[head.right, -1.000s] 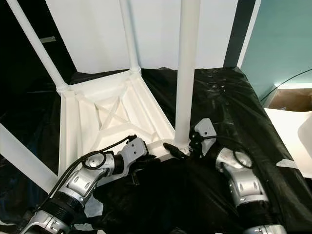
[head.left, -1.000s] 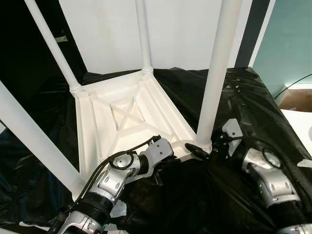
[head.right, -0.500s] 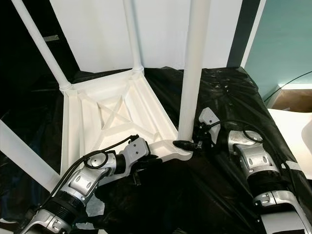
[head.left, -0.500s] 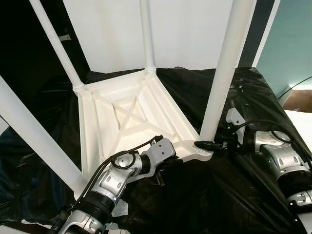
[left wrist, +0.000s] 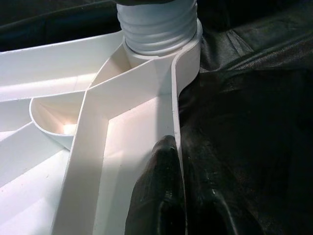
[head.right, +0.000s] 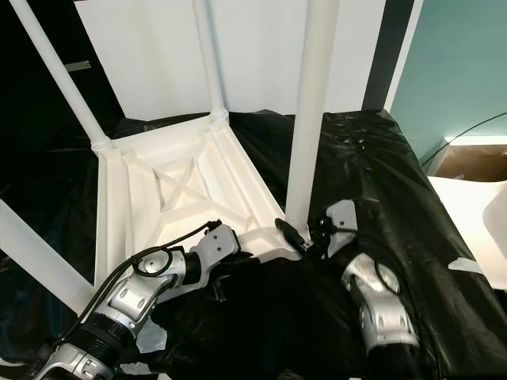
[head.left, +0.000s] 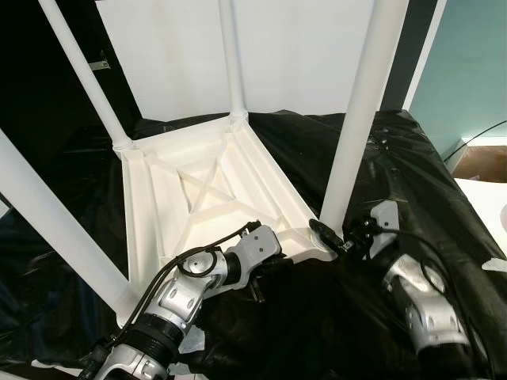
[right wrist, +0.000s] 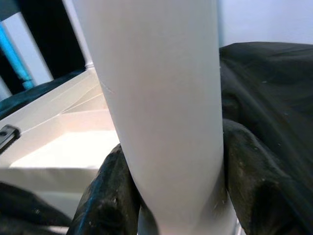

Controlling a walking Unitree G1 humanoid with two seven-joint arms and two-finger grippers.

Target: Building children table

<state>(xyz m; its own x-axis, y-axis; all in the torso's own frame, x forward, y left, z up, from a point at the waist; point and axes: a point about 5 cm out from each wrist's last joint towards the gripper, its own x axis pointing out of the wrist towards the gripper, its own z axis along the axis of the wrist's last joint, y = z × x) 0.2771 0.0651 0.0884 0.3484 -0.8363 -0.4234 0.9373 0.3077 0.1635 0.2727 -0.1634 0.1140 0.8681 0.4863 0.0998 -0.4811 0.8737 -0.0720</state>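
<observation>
A white children's table (head.left: 207, 188) lies upside down on black sheeting, its four legs pointing up. My right gripper (head.left: 329, 235) is shut around the foot of the near right leg (head.left: 358, 119), just above the corner socket. In the right wrist view both black fingers (right wrist: 111, 196) hug the leg (right wrist: 161, 98). My left gripper (head.left: 268, 271) sits at the table's front edge, left of that corner. It is shut on the table rim (left wrist: 175, 112), one finger (left wrist: 164, 196) inside the frame and one outside, with the ribbed leg socket (left wrist: 159, 29) ahead.
Black plastic sheeting (head.left: 412, 158) covers the work surface and hangs over its edges. A white panel (head.left: 301, 47) stands behind the table and a teal wall (head.left: 467, 71) is at the right. A white surface (head.left: 485, 202) lies beyond the right edge.
My right forearm has swung from out at the right to the front, turning the wrist around the leg's foot while staying shut on it. The left gripper has kept its hold.
</observation>
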